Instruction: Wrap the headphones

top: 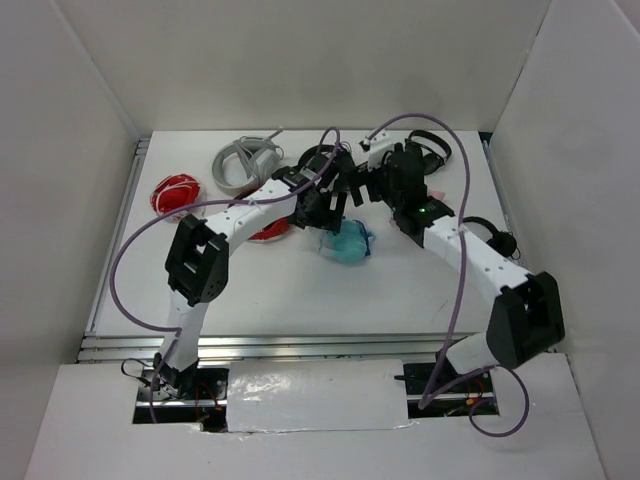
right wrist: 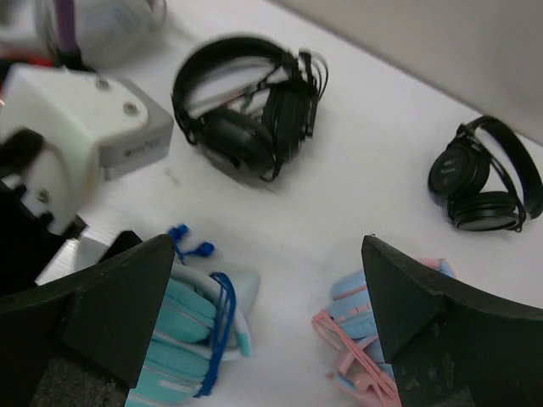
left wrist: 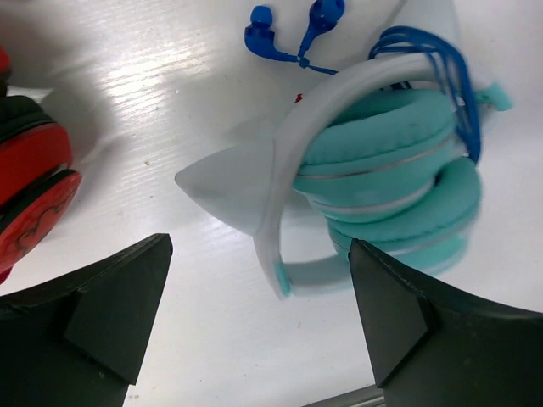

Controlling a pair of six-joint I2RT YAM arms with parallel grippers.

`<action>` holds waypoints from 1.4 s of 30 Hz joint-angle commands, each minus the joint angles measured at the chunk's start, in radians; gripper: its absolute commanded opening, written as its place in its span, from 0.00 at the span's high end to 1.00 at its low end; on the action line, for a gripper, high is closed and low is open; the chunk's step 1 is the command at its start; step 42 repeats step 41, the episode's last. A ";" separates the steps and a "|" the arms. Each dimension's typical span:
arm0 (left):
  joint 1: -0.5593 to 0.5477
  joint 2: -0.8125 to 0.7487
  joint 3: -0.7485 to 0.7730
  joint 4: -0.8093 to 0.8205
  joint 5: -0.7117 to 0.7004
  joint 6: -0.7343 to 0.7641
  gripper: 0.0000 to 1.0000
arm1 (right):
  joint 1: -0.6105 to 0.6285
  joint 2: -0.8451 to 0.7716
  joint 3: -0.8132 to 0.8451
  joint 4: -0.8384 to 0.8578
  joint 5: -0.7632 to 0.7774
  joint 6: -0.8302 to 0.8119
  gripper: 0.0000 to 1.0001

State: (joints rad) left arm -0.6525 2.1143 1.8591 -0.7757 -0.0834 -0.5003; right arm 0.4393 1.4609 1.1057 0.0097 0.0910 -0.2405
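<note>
Left tool (left wrist: pixel 259 248) spread over headphones (left wrist: pixel 386 170); red headphones (left wrist: pixel 34 174) beside.

The teal headphones (left wrist: pixel 390 186) lie on the white bench (left wrist: pixel 170 85) near its middle, with the two round padded cups folded together, one stacked against the other. The white band (left wrist: pixel 293 161) arches over them, and its pointed ear part (left wrist: pixel 225 182) sticks out sideways. The thin blue cable (left wrist: pixel 462 93) loops in several turns across the cups. Its two blue ends (left wrist: pixel 284 34) rest on the bench just beyond the band.
</note>
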 commanded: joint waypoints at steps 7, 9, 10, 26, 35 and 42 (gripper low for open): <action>-0.039 -0.226 -0.021 -0.005 -0.029 0.014 0.01 | -0.033 -0.344 -0.085 0.052 0.007 0.377 0.00; -0.039 -0.283 -0.040 -0.010 -0.044 0.013 0.01 | -0.051 -0.388 -0.113 0.032 0.027 0.421 0.00; -0.039 -0.301 -0.052 -0.014 -0.055 0.005 0.01 | -0.057 -0.434 -0.121 0.003 0.038 0.455 0.00; 0.129 -1.152 -0.734 -0.141 -0.470 -0.434 0.01 | -0.169 -0.855 -0.375 -0.329 0.121 0.722 0.00; 0.247 -1.315 -0.804 -0.198 -0.498 -0.465 0.01 | -0.189 -0.944 -0.443 -0.451 0.075 0.751 0.00; 0.284 -1.340 -0.793 -0.212 -0.481 -0.452 0.01 | -0.191 -0.973 -0.443 -0.442 0.102 0.758 0.00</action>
